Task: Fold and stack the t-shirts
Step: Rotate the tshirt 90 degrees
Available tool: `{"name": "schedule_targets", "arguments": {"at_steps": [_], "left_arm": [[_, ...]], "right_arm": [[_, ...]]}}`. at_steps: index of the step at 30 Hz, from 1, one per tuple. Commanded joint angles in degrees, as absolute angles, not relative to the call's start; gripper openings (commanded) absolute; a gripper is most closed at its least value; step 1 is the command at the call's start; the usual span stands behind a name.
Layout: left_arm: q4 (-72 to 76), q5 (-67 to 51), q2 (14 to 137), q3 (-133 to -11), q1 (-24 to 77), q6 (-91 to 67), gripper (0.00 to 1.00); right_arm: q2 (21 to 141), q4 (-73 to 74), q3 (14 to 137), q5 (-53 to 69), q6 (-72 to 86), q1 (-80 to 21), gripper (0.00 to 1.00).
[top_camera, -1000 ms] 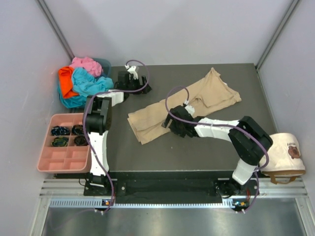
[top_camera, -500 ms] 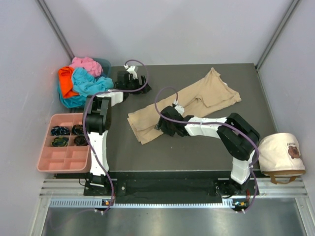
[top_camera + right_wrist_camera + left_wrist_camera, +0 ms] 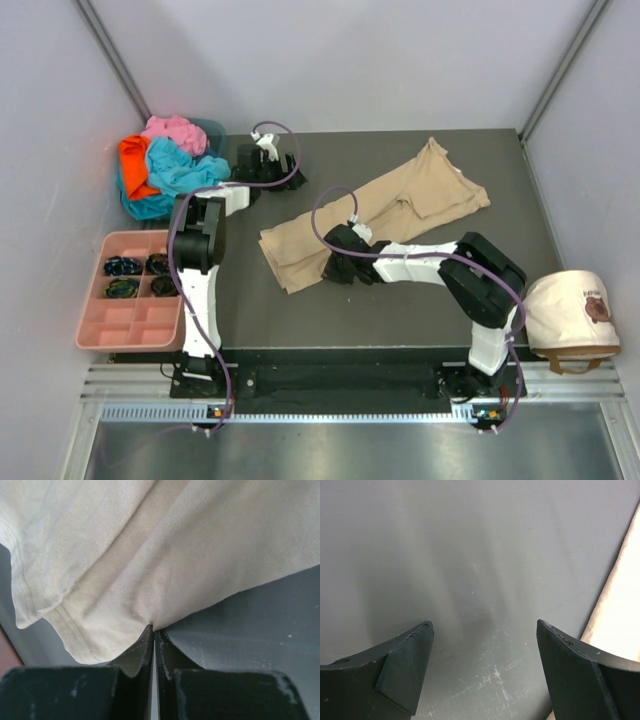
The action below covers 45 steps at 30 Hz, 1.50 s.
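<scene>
Left of the table (image 3: 400,310), bin (image 3: 213,130) holds t-shirts (image 3: 175,160); pink tray (image 3: 95,340) holds dark items (image 3: 125,266).

T-shirts: four in all (each a different colour).
On the tabletop: one tan cotton short-sleeved t-shirt (image 3: 440,195), lying from the middle toward the far right corner.
Heaped off the far left corner: three, namely a turquoise t-shirt (image 3: 180,170), an orange t-shirt (image 3: 133,162) and a pink t-shirt (image 3: 175,130).
Trays: one pink plastic compartment tray (image 3: 130,325), off the left edge.
Bags: one cream fabric bag with a brown emblem (image 3: 570,310), off the right edge.
Robot arms: two.
</scene>
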<state>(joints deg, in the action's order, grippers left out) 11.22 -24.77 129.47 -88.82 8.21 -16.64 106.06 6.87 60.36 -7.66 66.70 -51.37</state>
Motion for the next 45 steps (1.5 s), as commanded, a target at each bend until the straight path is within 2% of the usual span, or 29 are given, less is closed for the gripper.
{"name": "schedule_targets", "arguments": {"at_steps": [1,10,20,24,30,38,42,45], "left_arm": [[13.1,-25.93,127.09,-88.86,7.73,-17.14,0.88],[12.92,-25.84,127.0,-88.33,7.73,-17.14,0.88],[12.83,-26.54,127.53,-89.12,7.74,-17.49,0.88],[12.83,-27.33,128.06,-90.0,7.73,-18.1,0.88],[14.06,-30.75,130.51,-92.89,8.35,-20.82,0.87],[10.37,-30.23,137.35,-104.75,14.14,-20.65,0.88],[8.62,-31.55,142.81,-113.1,17.39,-21.97,0.88],[6.33,-32.34,147.56,-120.48,20.03,-21.97,0.88]], "right_arm": [[105.56,7.38,59.68,-8.7,66.8,-52.21,0.0],[102.66,9.4,56.6,-9.23,66.19,-52.21,0.0],[93.96,17.57,48.7,-8.61,64.34,-52.21,0.0],[87.82,21.09,42.3,-9.05,65.13,-52.21,0.0],[72.09,32.24,32.98,-13.27,68.72,-52.21,0.0],[46.62,50.17,26.02,-20.03,78.83,-52.21,0.0],[42.28,55.89,25.49,-22.06,80.86,-52.21,0.0],[44.46,55.81,25.84,-21.71,80.95,-52.21,0.0]]}}
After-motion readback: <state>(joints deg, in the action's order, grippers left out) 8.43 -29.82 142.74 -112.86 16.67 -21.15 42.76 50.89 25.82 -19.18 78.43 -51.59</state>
